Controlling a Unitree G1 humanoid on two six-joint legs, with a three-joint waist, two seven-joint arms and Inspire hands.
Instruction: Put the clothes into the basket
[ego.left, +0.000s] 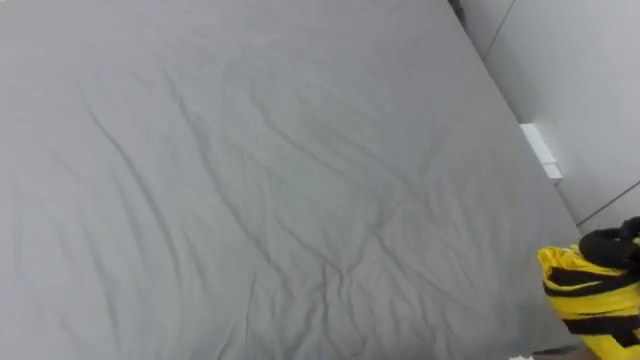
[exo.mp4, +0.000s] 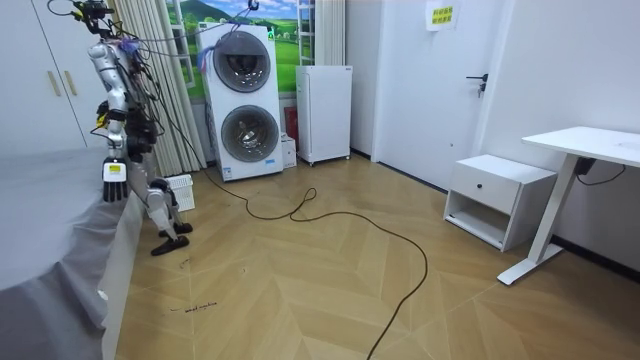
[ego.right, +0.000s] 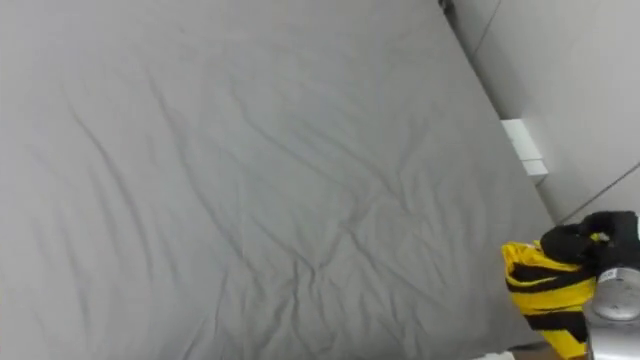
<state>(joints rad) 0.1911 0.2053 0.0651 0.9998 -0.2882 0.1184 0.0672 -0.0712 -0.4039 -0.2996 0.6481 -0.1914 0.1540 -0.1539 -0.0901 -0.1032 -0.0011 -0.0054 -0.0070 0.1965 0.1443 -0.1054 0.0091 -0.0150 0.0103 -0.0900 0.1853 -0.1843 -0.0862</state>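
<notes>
1. Garment (ego.right: 540, 285), yellow with black stripes, at the bed (ego.right: 250, 180) edge, partly cut off; right hand (ego.right: 588, 240) clutches its top.
2. Left hand (exo.mp4: 114, 180) beside the bed edge; its state cannot be told.
3. Stacked washers (exo.mp4: 243, 100) by the window.

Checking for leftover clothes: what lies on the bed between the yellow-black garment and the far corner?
Only bare grey sheet beyond the garment, in both eye views.

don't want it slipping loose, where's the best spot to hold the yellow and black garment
Its bunched top end, reached from the right, beside the bed. The yellow and black garment hangs in loose folds below that bunch, where the right hand grips it, so the top gathers everything.
</notes>
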